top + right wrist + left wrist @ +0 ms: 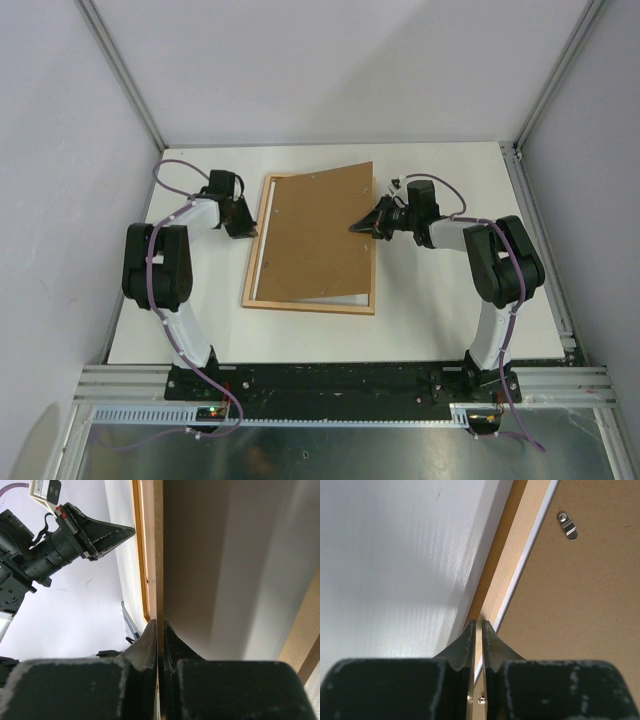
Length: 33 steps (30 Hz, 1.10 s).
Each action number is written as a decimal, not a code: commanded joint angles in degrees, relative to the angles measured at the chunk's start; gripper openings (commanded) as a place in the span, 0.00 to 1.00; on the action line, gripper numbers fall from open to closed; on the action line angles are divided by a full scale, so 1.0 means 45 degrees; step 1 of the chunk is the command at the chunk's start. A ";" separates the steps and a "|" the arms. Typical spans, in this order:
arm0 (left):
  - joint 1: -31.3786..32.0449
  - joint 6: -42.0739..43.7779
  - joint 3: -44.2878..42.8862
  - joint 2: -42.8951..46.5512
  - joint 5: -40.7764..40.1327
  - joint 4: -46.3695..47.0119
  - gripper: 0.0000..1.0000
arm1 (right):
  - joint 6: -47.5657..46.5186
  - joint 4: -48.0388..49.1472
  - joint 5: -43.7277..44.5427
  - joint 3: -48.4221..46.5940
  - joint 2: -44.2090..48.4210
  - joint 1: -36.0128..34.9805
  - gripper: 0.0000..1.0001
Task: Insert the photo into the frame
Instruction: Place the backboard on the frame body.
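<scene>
From above, we see the frame lying light face up mid-worktop, between the arms. A brown backing board sits askew over it, covering most of the opening. The right hand is at its right edge and the left hand at the left rail. A white strip shows beneath the board; we cannot tell if it is the photo.

Left wrist: the fingers are shut, empty, at the light rail, with a metal turn clip beyond.

Right wrist: that hand is clamped on the board's thin edge.
</scene>
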<state>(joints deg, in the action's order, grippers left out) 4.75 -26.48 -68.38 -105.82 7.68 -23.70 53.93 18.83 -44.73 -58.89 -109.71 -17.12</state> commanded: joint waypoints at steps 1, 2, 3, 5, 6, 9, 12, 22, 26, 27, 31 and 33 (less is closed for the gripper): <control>0.0076 -0.0076 0.0115 -0.0589 -0.0506 -0.0428 0.08 | -0.0554 -0.0851 -0.0013 0.0040 0.0068 0.0016 0.00; 0.0076 -0.0074 0.0116 -0.0597 -0.0462 -0.0432 0.08 | -0.0537 -0.0789 0.0003 0.0041 0.0056 -0.0023 0.00; 0.0076 -0.0083 0.0117 -0.0611 -0.0430 -0.0444 0.07 | -0.0480 -0.0709 0.0020 0.0041 0.0050 -0.0062 0.00; 0.0101 -0.0090 0.0117 -0.0631 -0.0377 -0.0433 0.06 | -0.0329 -0.0430 0.0072 0.0031 0.0031 -0.0164 0.00; 0.0118 -0.0081 0.0117 -0.0657 -0.0359 -0.0434 0.06 | -0.0249 -0.0227 0.0104 0.0036 -0.0001 -0.0240 0.00; 0.0174 -0.0076 0.0117 -0.0688 -0.0301 -0.0409 0.05 | 0.0027 0.0268 0.0173 0.0035 -0.0113 -0.0433 0.00; 0.0194 -0.0080 0.0105 -0.0684 -0.0264 -0.0418 0.05 | 0.0134 0.0603 0.0269 0.0040 -0.0273 -0.0679 0.00; 0.0309 -0.0096 0.0064 -0.0739 -0.0184 -0.0408 0.03 | -0.0071 0.0674 0.0732 0.0041 -0.0480 -0.1046 0.00; 0.0313 -0.0074 0.0042 -0.0749 -0.0177 -0.0417 0.03 | -0.0636 -0.0119 0.1170 -0.0121 -0.0384 -0.1091 0.00; 0.0322 -0.0064 0.0041 -0.0756 -0.0161 -0.0426 0.03 | -0.0891 -0.0657 0.1434 -0.0245 -0.0326 -0.1114 0.00; 0.0311 -0.0055 0.0006 -0.0785 -0.0131 -0.0435 0.02 | -0.1912 -0.2453 0.2615 -0.0743 0.0063 -0.1153 0.08; 0.0316 -0.0015 0.0011 -0.0821 -0.0127 -0.0421 0.01 | -0.2279 -0.3083 0.3138 -0.0927 0.0244 -0.1145 0.20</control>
<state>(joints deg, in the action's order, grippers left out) 4.78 -26.92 -68.86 -106.08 7.68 -23.99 51.90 15.77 -39.79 -60.77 -110.19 -20.01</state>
